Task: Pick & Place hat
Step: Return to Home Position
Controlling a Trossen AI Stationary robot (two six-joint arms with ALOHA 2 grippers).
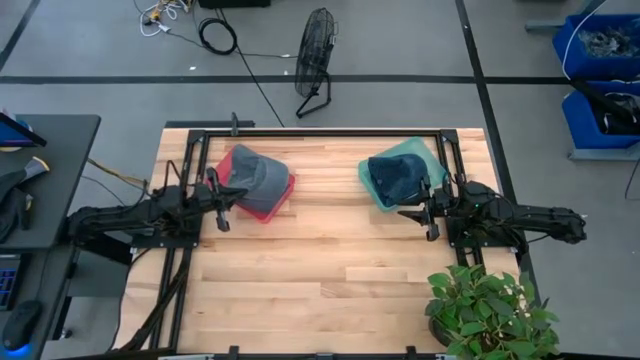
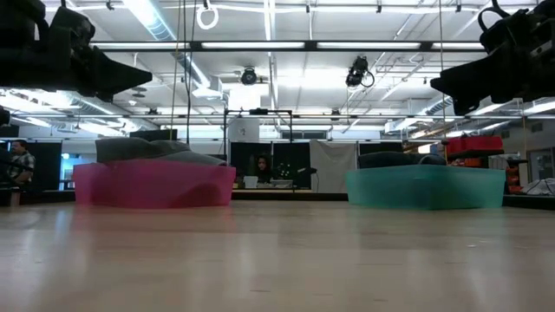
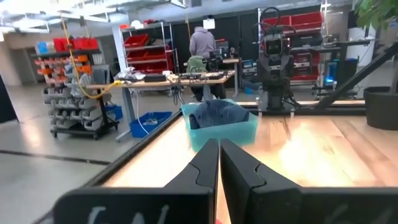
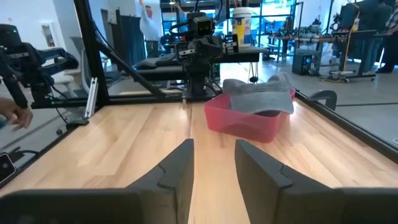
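A grey hat lies in a pink bin on the table's far left; in the right wrist view the hat overhangs the bin's rim. A dark blue hat lies in a teal bin on the far right, and the left wrist view shows both the hat and its bin. My left gripper hovers beside the pink bin, shut. My right gripper hovers by the teal bin, open. Neither touches anything.
A potted plant stands at the table's near right corner. Black frame rails run along the table's far edge and sides. Bare wood lies between and in front of the two bins. A floor fan stands beyond the table.
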